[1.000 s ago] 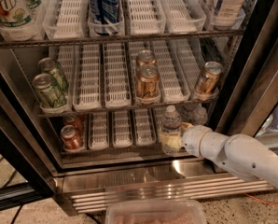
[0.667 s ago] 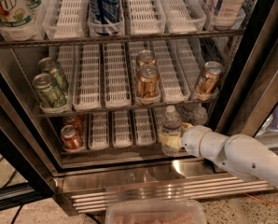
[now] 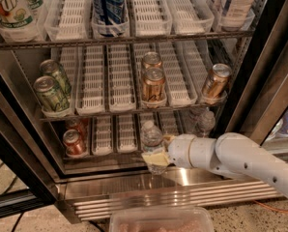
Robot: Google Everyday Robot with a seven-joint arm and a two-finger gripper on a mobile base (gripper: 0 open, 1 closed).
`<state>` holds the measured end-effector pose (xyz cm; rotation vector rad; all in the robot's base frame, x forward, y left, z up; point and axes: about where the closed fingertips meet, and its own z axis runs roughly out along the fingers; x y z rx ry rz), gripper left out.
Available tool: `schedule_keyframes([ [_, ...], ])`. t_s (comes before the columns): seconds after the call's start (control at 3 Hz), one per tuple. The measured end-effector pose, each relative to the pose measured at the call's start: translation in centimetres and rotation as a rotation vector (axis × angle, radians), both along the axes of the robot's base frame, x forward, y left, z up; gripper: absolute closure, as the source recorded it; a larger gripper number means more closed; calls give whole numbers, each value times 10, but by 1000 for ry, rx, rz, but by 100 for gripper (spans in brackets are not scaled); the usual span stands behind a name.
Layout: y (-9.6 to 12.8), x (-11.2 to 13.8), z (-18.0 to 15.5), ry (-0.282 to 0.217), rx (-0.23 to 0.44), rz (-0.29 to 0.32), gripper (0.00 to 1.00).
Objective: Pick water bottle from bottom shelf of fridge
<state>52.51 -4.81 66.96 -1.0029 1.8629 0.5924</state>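
Note:
The fridge (image 3: pixel 134 190) stands open. The water bottle (image 3: pixel 151 138), clear with a white cap, is held tilted at the front edge of the bottom shelf (image 3: pixel 126 133), in front of the white lane trays. My gripper (image 3: pixel 161 150) reaches in from the right on a white arm and is shut on the bottle's lower part. One pale fingertip (image 3: pixel 152 158) shows across the bottle's front and the other behind its right side. The bottle's base hangs out over the shelf's front lip.
Two more clear bottles (image 3: pixel 204 121) stand at the back right of the bottom shelf and red cans (image 3: pixel 75 143) at its left. Copper cans (image 3: pixel 152 85) and green cans (image 3: pixel 51 92) stand in the rack above. A pinkish bin (image 3: pixel 161 220) sits below the fridge. The door frame (image 3: pixel 260 76) is on the right.
The gripper has drawn the water bottle to the left and forward, from among the lane trays to the shelf's front edge. The arm followed it.

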Motion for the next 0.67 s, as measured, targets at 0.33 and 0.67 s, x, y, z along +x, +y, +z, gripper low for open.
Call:
schedule_keyframes([
  [0.33,36,-23,3,22,1,135,100],
  [0.67,37,-25,3,27,1,143,100],
])
